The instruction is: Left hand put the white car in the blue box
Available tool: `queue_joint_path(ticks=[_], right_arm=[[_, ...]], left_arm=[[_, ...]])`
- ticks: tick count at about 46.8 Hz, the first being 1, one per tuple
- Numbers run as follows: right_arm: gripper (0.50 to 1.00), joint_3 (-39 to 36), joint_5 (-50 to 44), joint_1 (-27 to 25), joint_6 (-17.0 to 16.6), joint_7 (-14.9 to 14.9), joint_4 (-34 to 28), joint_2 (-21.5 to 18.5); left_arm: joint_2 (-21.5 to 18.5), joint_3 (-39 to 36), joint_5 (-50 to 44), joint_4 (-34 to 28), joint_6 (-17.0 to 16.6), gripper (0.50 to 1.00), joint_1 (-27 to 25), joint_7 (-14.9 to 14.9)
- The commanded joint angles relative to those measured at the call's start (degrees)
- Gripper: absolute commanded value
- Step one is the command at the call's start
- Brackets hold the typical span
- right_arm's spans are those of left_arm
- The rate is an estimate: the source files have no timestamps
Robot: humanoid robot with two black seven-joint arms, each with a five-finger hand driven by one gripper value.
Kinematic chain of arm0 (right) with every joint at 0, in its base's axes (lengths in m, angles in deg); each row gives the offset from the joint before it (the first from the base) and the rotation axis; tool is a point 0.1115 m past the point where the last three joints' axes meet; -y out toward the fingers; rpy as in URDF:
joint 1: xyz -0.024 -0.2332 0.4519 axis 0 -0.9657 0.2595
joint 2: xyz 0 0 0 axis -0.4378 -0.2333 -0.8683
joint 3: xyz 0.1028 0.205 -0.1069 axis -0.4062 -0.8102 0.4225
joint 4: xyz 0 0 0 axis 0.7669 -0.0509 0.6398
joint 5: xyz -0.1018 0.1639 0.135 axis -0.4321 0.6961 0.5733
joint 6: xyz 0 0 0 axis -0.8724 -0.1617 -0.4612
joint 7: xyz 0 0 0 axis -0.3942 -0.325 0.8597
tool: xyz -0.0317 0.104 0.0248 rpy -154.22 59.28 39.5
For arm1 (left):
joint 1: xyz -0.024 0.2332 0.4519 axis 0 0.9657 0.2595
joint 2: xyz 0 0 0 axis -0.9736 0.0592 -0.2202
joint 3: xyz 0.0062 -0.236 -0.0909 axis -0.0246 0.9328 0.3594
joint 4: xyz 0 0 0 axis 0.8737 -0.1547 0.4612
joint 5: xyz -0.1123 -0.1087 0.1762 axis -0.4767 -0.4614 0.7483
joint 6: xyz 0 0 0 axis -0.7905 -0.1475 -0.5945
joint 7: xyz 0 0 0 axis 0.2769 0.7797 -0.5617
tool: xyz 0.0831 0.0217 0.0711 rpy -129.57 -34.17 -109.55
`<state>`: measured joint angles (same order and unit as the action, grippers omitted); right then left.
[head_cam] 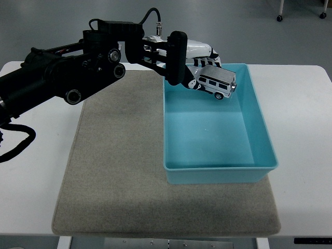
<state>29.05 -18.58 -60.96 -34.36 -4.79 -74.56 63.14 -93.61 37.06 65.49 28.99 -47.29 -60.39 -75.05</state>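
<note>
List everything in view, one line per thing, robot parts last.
car: one, white, tilted, held over the far end of the box
box: one, light blue, open, nothing inside, on the mat's right half
mat: one, grey-beige, covering the middle of the table
table: one, white, under everything
castors: two, dark, on the grey floor at the top right
left arm: one, black, reaching in from the left edge
left robot hand: one, white and black, closed on the car
right arm: not in view
</note>
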Motion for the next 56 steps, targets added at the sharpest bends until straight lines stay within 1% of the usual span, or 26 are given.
queue_joint_path(ticks=[1,13,14,21,24,27,29,36,39,42,45,50,56], right_arm=[[0.936,0.0,0.0,0.0,0.0,0.0,0.0,0.0],[0.936,0.0,0.09,0.0,0.0,0.0,0.0,0.0],[0.936,0.0,0.0,0.0,0.0,0.0,0.0,0.0],[0.936,0.0,0.0,0.0,0.0,0.0,0.0,0.0],[0.936,0.0,0.0,0.0,0.0,0.0,0.0,0.0],[0.936,0.0,0.0,0.0,0.0,0.0,0.0,0.0],[0.936,0.0,0.0,0.0,0.0,0.0,0.0,0.0],[0.936,0.0,0.0,0.0,0.0,0.0,0.0,0.0],[0.936,0.0,0.0,0.0,0.0,0.0,0.0,0.0],[0.936,0.0,0.0,0.0,0.0,0.0,0.0,0.0],[0.936,0.0,0.0,0.0,0.0,0.0,0.0,0.0],[0.936,0.0,0.0,0.0,0.0,0.0,0.0,0.0],[0.936,0.0,0.0,0.0,0.0,0.0,0.0,0.0]], left_arm=[[1.28,-0.35,0.07,0.63,-0.13,0.5,0.8,-0.08],[1.46,-1.58,0.07,0.89,-1.0,0.5,4.05,-1.14],[1.46,-1.58,0.07,0.89,-1.18,0.525,4.31,-1.14],[1.46,-1.58,-0.02,0.81,-1.8,0.754,5.28,-1.14],[1.46,-1.58,-0.11,0.63,-1.88,0.825,5.63,-1.14],[1.37,-1.49,-0.98,0.45,-1.88,0.938,6.16,-1.14],[1.37,-1.32,-1.25,0.28,-1.97,0.994,6.51,-1.14],[1.28,-0.53,-2.13,-0.07,-2.24,0.996,6.87,-1.14],[0.93,-0.44,-4.49,-0.07,-3.72,0.996,6.78,-1.14],[0.76,-0.52,-7.57,-0.42,-5.75,0.996,6.43,-1.14],[0.41,-0.44,-10.65,-0.51,-6.98,0.996,6.34,-1.14],[-0.65,0.0,-17.23,-0.42,-7.16,0.996,6.25,-1.14],[-2.58,1.76,-27.34,-0.42,-6.98,0.996,6.25,-1.57]])
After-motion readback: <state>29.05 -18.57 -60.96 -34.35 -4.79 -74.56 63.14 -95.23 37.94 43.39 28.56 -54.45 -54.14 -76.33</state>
